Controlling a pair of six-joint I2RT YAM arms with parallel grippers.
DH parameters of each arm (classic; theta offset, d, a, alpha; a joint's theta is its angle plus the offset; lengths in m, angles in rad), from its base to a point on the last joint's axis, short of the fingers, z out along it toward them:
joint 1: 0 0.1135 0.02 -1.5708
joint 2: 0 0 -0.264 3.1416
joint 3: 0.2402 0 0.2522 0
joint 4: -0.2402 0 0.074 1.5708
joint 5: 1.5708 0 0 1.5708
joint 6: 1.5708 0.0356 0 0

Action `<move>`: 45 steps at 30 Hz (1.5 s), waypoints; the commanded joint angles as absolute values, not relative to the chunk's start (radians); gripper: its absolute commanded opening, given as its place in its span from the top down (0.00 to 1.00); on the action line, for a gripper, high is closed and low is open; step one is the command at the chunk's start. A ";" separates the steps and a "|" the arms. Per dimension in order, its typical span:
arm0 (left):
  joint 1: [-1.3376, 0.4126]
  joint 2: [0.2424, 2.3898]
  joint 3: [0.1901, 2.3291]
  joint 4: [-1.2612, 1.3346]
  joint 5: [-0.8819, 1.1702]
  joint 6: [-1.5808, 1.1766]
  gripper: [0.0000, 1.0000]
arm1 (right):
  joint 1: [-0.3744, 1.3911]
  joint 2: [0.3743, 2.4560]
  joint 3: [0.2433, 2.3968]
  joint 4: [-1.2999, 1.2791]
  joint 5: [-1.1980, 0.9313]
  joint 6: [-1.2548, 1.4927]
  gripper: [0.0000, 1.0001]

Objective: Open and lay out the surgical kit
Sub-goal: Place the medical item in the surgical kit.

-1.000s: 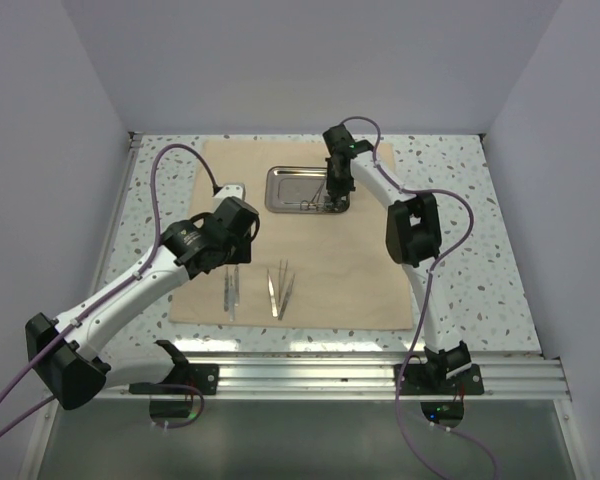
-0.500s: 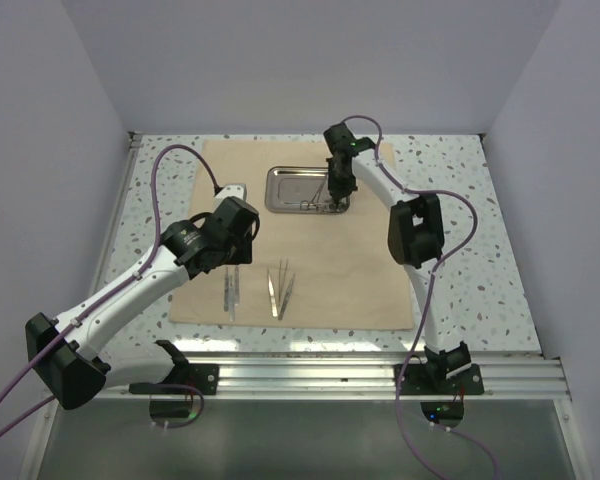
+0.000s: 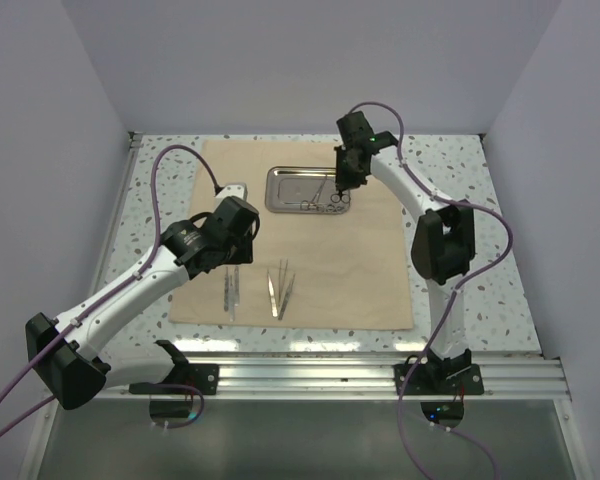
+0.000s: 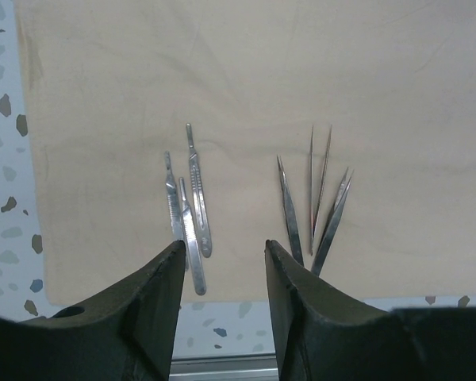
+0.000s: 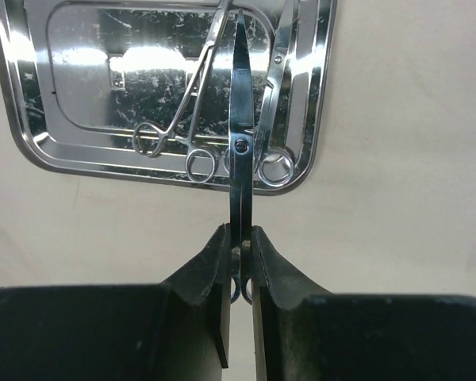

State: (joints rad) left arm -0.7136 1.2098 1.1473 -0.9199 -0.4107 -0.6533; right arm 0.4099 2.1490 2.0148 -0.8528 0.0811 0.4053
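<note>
The beige cloth wrap lies spread flat on the table. The steel tray sits at its far middle and holds two ring-handled scissors. My right gripper is shut on a third pair of scissors by the handles and holds it above the tray's near right part; it also shows in the top view. My left gripper is open and empty above the cloth's near edge. Three flat steel handles and several tweezers lie below it.
The speckled table surrounds the cloth on both sides. A metal rail runs along the near edge. Purple cables loop from both arms. White walls enclose the table on three sides.
My right gripper has lifted a pair of scissors out of the tray and its arm has swung right and up. The left arm has not moved.
</note>
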 commanded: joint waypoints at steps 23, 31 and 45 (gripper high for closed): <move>-0.692 1.361 1.295 -0.746 -0.502 -0.557 0.01 | 0.624 1.255 0.786 -0.509 -0.002 0.796 1.00; -0.673 1.430 1.377 -0.733 -0.492 -0.525 0.00 | 0.640 1.278 0.704 -0.465 -0.002 0.798 1.00; -0.666 1.394 1.353 -0.749 -0.506 -0.535 0.02 | 0.632 1.469 1.286 -0.729 0.143 0.548 0.16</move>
State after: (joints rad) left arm -0.6750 1.4303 1.3380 -0.7712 -0.4793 -0.5522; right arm 0.6346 1.4208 1.0958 -0.6769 0.0723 0.6430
